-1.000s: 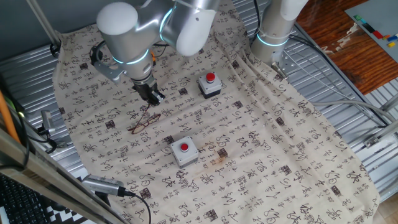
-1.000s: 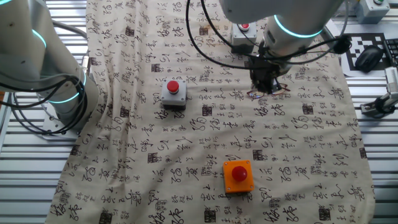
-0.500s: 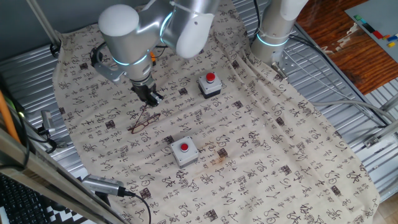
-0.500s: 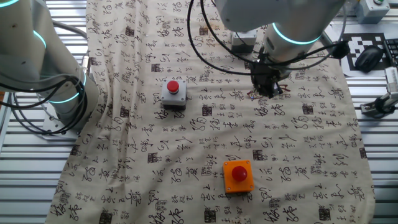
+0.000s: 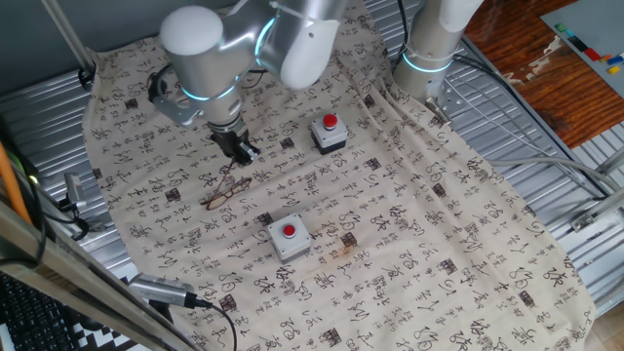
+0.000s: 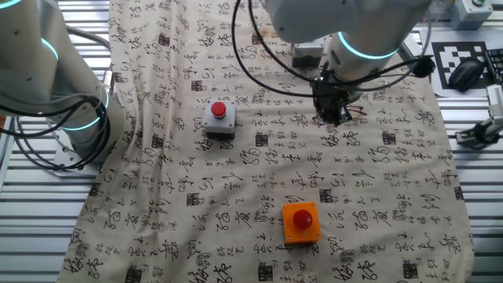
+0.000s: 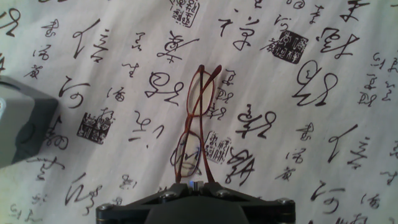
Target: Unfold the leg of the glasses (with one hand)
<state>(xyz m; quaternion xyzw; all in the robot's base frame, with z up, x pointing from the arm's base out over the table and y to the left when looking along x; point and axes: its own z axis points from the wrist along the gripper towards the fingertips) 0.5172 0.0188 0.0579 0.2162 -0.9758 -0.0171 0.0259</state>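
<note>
The glasses (image 7: 195,126) lie folded on the printed cloth, a thin reddish-brown wire frame with clear lenses. In the hand view they run up from just ahead of my fingertips. My gripper (image 7: 196,183) hangs a little above the cloth at the near end of the frame, fingers pressed together with nothing between them. From one fixed view the gripper (image 5: 241,149) stands just above and behind the glasses (image 5: 226,188). In the other fixed view the gripper (image 6: 333,115) covers most of the glasses (image 6: 357,113).
Two grey boxes with red buttons (image 5: 330,134) (image 5: 289,237) stand to one side of the glasses. An orange button box (image 6: 301,222) sits near the cloth's front edge. A grey box (image 7: 22,124) lies left of the gripper. A second arm's base (image 5: 429,49) stands at the cloth's edge.
The arm has shifted slightly, and the gripper has drifted a little sideways over the glasses. The glasses have not moved.
</note>
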